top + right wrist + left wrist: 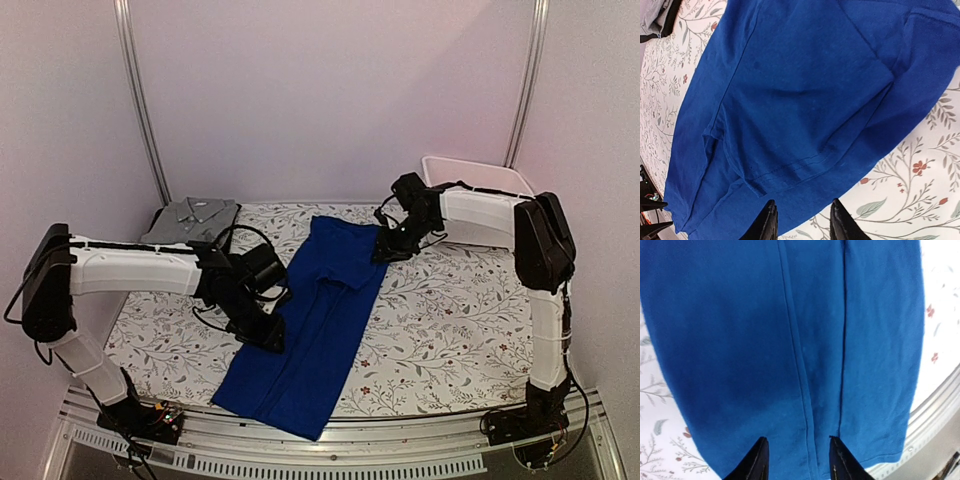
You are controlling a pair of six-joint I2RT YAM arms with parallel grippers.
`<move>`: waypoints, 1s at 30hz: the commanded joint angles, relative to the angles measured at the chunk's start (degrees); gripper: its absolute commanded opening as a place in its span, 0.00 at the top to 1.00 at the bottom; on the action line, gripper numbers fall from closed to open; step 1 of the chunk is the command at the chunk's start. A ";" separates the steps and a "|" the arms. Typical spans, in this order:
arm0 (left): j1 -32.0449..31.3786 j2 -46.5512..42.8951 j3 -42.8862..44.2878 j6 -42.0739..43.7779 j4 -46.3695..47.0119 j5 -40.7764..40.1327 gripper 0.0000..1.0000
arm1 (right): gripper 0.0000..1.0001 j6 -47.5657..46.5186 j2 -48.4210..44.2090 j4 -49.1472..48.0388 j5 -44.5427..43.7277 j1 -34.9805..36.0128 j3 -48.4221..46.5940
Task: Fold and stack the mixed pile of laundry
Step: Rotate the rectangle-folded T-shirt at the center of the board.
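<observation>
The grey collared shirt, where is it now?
In the top external view, the grey collared shirt lies at the far left corner of the floral table covering, left of the blue garment and apart from it.

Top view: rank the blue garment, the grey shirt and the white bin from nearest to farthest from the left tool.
1. Royal-blue cloth garment: mid-table, its left edge right at the left tool.
2. Grey collared shirt: far left corner of the table.
3. White rectangular plastic bin: far right corner, clearly the farthest.
</observation>
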State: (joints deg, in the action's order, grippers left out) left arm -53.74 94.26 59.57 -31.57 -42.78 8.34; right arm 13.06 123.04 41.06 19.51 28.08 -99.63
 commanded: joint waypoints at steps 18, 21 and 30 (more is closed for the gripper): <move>14.40 -6.37 2.35 -1.24 3.45 -2.05 0.59 | 0.91 -2.67 18.13 0.16 -9.23 -2.70 -12.40; 14.48 -5.60 2.39 -1.83 5.72 -2.24 0.59 | 0.91 -3.85 25.71 2.63 -7.98 -3.78 -26.83; 14.53 -1.67 1.91 -0.76 13.47 0.34 0.59 | 0.79 -3.76 26.02 -3.69 -1.46 -4.55 -34.93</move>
State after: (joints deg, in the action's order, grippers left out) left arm -39.86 90.19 62.08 -33.21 -34.70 7.18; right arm 9.30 154.45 40.36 16.16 23.79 -139.02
